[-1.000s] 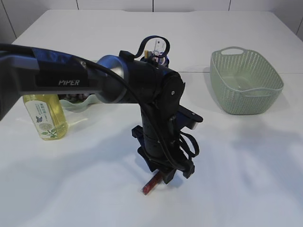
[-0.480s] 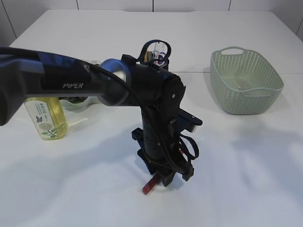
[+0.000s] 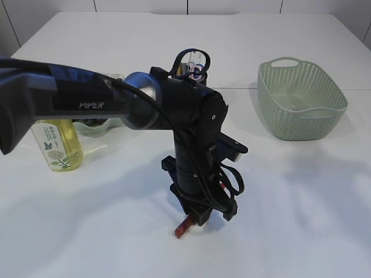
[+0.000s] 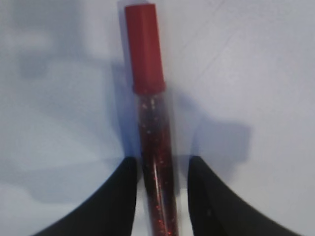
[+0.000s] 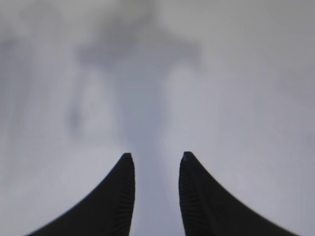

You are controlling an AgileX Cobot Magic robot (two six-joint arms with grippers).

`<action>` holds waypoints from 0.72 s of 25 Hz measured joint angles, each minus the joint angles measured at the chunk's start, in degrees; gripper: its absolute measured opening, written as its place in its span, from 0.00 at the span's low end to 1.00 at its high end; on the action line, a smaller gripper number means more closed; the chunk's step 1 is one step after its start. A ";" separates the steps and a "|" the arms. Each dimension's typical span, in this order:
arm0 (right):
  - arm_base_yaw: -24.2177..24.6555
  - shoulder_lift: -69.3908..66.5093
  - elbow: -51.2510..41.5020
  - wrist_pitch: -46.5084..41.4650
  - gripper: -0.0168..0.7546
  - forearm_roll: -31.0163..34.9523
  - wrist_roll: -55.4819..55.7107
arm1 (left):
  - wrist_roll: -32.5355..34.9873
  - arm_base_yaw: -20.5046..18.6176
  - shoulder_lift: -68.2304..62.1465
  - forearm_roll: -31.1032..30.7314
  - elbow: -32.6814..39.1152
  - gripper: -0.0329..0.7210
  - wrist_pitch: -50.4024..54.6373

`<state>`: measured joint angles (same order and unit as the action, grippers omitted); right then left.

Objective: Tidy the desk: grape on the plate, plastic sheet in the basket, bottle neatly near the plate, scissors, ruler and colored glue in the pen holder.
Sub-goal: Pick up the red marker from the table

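The colored glue [image 4: 147, 73] is a clear tube of red glitter with a red cap, lying on the white table. My left gripper [image 4: 162, 160] straddles its lower body. The left finger sits almost against the tube and a thin gap shows at the right finger, so the jaws stand open. From the exterior view only the tube's red end [image 3: 183, 227] pokes out under that gripper [image 3: 203, 215]. Scissors handles [image 3: 191, 58] stick up from the dark pen holder [image 3: 200, 74] behind the arm. The yellow bottle [image 3: 56, 145] stands left, beside the green plate [image 3: 95, 128]. My right gripper [image 5: 157, 155] is open and empty over blurred white surface.
A pale green basket [image 3: 301, 101] stands at the right. The left arm [image 3: 87, 101] stretches across from the left edge and hides most of the plate and the pen holder's base. The right arm is outside the exterior view.
The left gripper's jaws have narrowed around the glue tube. The wrist has settled slightly lower over it. The tube itself has not moved.
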<state>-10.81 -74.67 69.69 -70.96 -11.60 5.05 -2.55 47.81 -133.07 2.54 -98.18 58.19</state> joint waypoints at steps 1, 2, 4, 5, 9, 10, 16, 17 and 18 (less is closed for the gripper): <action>0.00 0.00 0.00 0.00 0.36 0.00 0.00 | 0.00 0.00 0.00 0.00 0.00 0.36 0.00; 0.00 0.00 0.00 0.00 0.36 0.00 0.00 | 0.00 0.00 0.00 0.00 0.00 0.35 0.00; 0.00 0.00 0.00 0.00 0.36 0.00 0.00 | 0.00 0.00 0.00 0.00 0.00 0.33 0.00; 0.00 0.00 0.00 0.00 0.36 0.00 0.00 | 0.00 0.00 0.00 0.00 0.00 0.31 0.11; 0.00 0.00 0.00 0.10 0.36 0.00 0.00 | 0.00 0.00 0.00 0.00 0.00 0.24 0.63; 0.00 0.00 0.00 0.18 0.36 0.00 0.00 | 0.00 0.00 0.00 0.00 0.00 0.23 0.75; 0.00 0.00 0.00 0.57 0.36 -0.08 0.00 | -0.25 0.00 0.00 0.00 0.00 0.22 0.91; 0.00 0.00 0.00 0.57 0.36 -0.08 0.00 | -0.25 0.00 0.11 0.00 0.00 0.22 1.02; 0.00 0.00 0.00 0.57 0.36 -0.08 0.00 | -0.25 0.00 0.50 0.00 0.00 0.22 1.15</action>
<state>-10.81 -74.67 69.69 -70.39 -11.68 5.05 -2.80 47.81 -132.57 2.54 -98.18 59.34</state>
